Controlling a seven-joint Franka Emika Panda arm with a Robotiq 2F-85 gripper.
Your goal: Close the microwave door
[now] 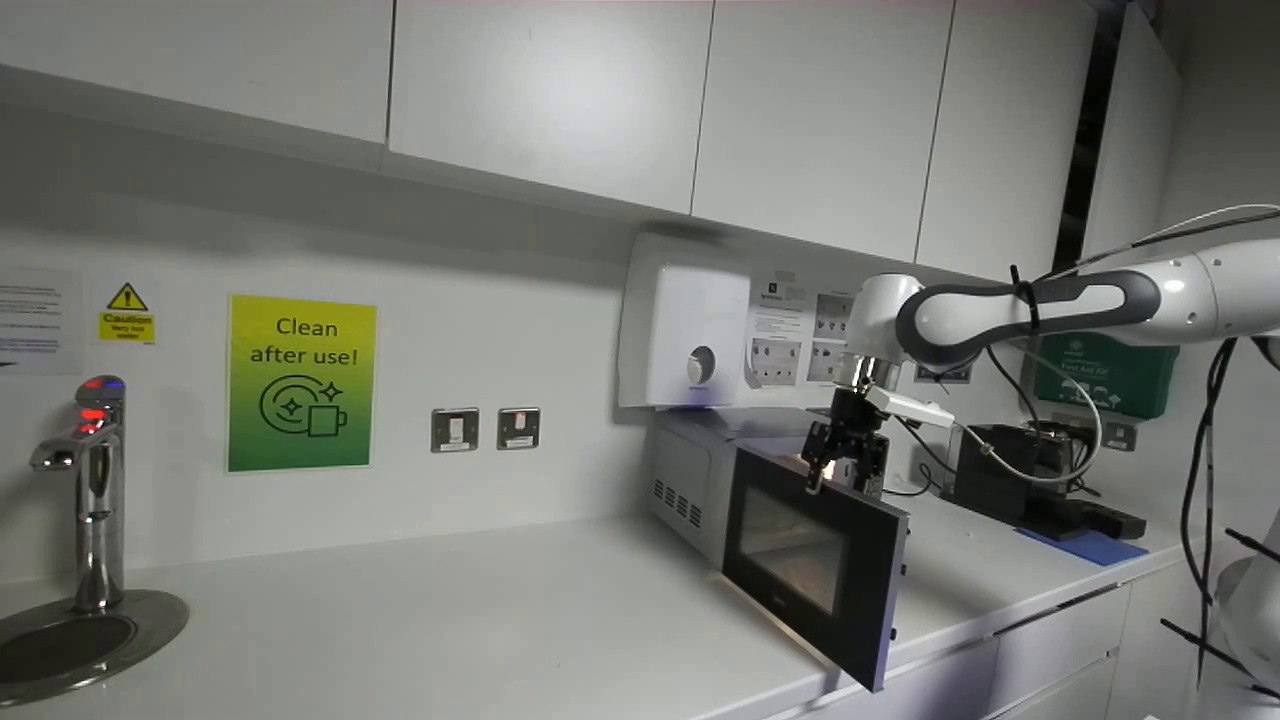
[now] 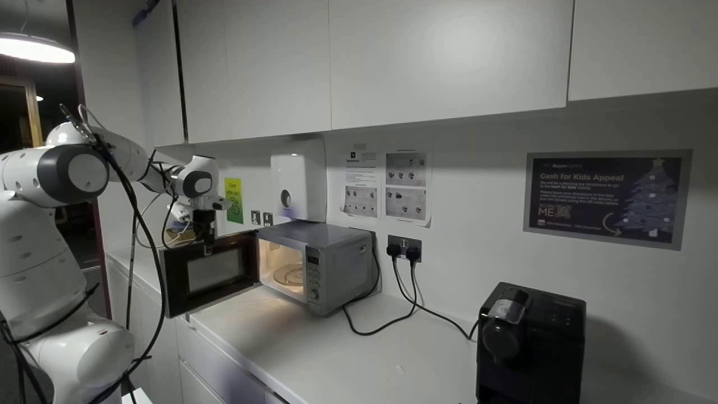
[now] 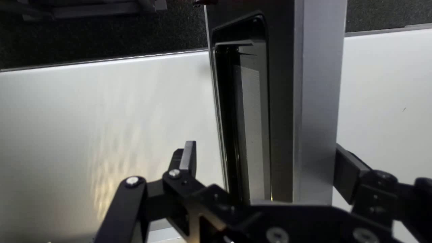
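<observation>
The microwave (image 2: pixel 336 264) is a silver-grey box with a lit inside and a glass turntable. Its door (image 2: pixel 174 280) stands swung wide, reaching past the counter's front edge; its outer face, the black-framed door (image 1: pixel 860 600), shows in an exterior view. Over the door's top edge my gripper (image 1: pixel 843 475) points down with jaws apart, one finger on each side. In the wrist view the gripper (image 3: pixel 266 162) straddles the door (image 3: pixel 315 101). A gap separates the left finger (image 3: pixel 187 158) from the panel; the right one lies at or very near the silver side, contact unclear.
A white wall-mounted dispenser (image 1: pixel 700 335) hangs above the microwave. On the counter (image 2: pixel 348 365) stands a black coffee machine (image 2: pixel 533 348), with power cables (image 2: pixel 381 331) running between. Wall cupboards (image 1: pixel 830 120) overhang the arm. A tap (image 1: pixel 98 500) is at the far end.
</observation>
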